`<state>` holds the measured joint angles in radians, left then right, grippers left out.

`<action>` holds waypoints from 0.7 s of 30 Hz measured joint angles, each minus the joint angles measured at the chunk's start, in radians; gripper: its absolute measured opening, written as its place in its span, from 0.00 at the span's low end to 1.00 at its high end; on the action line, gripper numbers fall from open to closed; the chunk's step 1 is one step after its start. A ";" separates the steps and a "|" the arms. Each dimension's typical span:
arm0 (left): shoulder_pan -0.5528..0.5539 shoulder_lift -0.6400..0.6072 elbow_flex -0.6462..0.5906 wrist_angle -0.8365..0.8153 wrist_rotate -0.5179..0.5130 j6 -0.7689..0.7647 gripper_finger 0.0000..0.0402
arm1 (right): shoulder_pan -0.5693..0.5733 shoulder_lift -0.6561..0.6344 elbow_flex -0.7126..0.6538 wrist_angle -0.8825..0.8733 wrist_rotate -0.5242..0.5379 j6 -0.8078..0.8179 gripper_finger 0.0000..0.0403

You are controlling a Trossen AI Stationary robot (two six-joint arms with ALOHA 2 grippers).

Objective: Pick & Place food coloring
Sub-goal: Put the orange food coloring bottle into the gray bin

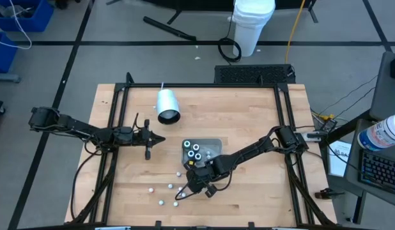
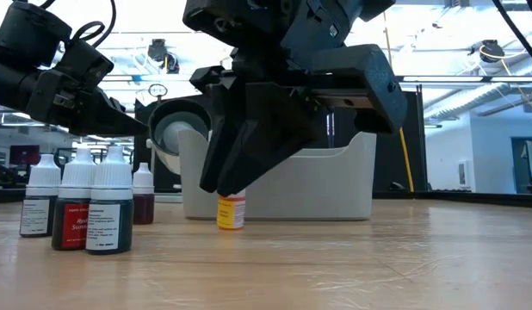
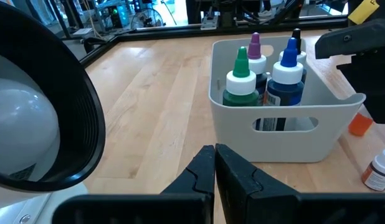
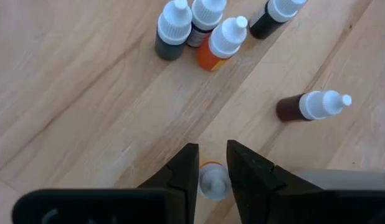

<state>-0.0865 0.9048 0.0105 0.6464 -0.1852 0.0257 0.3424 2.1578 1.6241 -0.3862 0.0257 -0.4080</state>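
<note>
A small orange food coloring bottle [image 4: 212, 182] with a white cap stands upright on the wooden table [image 1: 248, 191], near its front edge. My right gripper [image 4: 212, 171] is partly open around it from above. Several more white-capped bottles [image 4: 199, 28] stand in a group beyond it, and a brown one [image 4: 311, 106] stands upright. A white bin [image 3: 286, 124] holds bottles with green, blue and purple tops [image 3: 241, 81]. My left gripper [image 3: 214, 163] is shut on nothing and hovers left of the bin, in the high view [image 1: 160, 138]. My right gripper has the orange bottle's white cap [image 4: 213, 184] between its two fingers. The fingers [image 2: 240, 155] slant down at it from above and from the table's right. The bottle's base [image 2: 231, 222] rests on the table, and the bottle stands upright.
A white cup [image 1: 167, 106] lies on its side at the far left of the table, close to my left arm. Loose bottles [image 1: 161, 202] are scattered along the near edge. In the low view three bottles [image 2: 77, 207] stand close together.
</note>
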 joint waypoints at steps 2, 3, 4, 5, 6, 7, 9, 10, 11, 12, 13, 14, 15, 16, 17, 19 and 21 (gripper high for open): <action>0.000 0.000 0.000 0.000 0.000 0.000 0.05 | 0.000 0.000 0.000 0.000 0.000 -0.001 0.18; 0.000 0.000 0.000 0.000 0.000 0.000 0.05 | 0.000 0.000 0.000 0.000 0.000 -0.001 0.18; 0.000 0.000 0.000 0.000 0.000 0.000 0.05 | 0.000 0.000 0.000 0.000 0.000 -0.001 0.18; 0.000 0.000 0.000 0.000 0.000 0.000 0.05 | 0.000 0.000 0.000 0.000 0.000 0.000 0.18; 0.000 0.000 0.000 0.000 0.000 0.000 0.05 | 0.000 0.000 0.000 0.000 0.000 0.001 0.18; 0.000 0.000 0.000 0.000 0.000 0.000 0.05 | 0.000 0.000 0.000 0.000 0.000 0.002 0.18; 0.000 0.000 0.000 0.000 0.000 0.000 0.05 | -0.001 0.000 0.000 0.000 0.000 0.003 0.18; 0.000 0.000 0.000 0.000 0.000 0.000 0.05 | -0.002 0.000 0.000 0.002 0.000 0.003 0.17; 0.000 0.000 0.000 0.000 0.000 0.000 0.05 | -0.002 0.000 0.000 0.005 0.000 0.003 0.16; 0.000 0.000 0.000 0.000 0.000 0.000 0.05 | -0.002 0.000 0.000 0.009 0.000 0.003 0.15; 0.000 0.000 0.000 0.000 0.000 0.000 0.05 | -0.002 0.000 0.000 0.013 0.000 0.003 0.13; 0.000 0.000 0.000 0.000 0.000 0.000 0.05 | -0.002 0.000 0.000 0.017 -0.001 0.003 0.12; 0.000 0.000 0.000 0.000 0.000 0.000 0.05 | -0.002 0.000 0.000 0.019 -0.001 0.003 0.11; 0.000 0.000 0.000 0.000 0.000 0.000 0.05 | -0.002 0.000 0.000 0.019 -0.001 0.003 0.10; 0.000 0.000 0.000 0.000 0.000 0.000 0.05 | -0.002 0.000 0.000 0.019 -0.001 0.008 0.10; 0.000 0.000 0.000 0.000 0.000 0.000 0.05 | -0.002 0.000 0.000 0.020 -0.003 0.023 0.10; 0.000 0.000 0.000 0.000 0.000 0.000 0.05 | -0.002 0.000 0.000 0.022 -0.004 0.033 0.12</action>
<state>-0.0864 0.9048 0.0105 0.6464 -0.1852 0.0261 0.3401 2.1578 1.6241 -0.3638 0.0219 -0.3752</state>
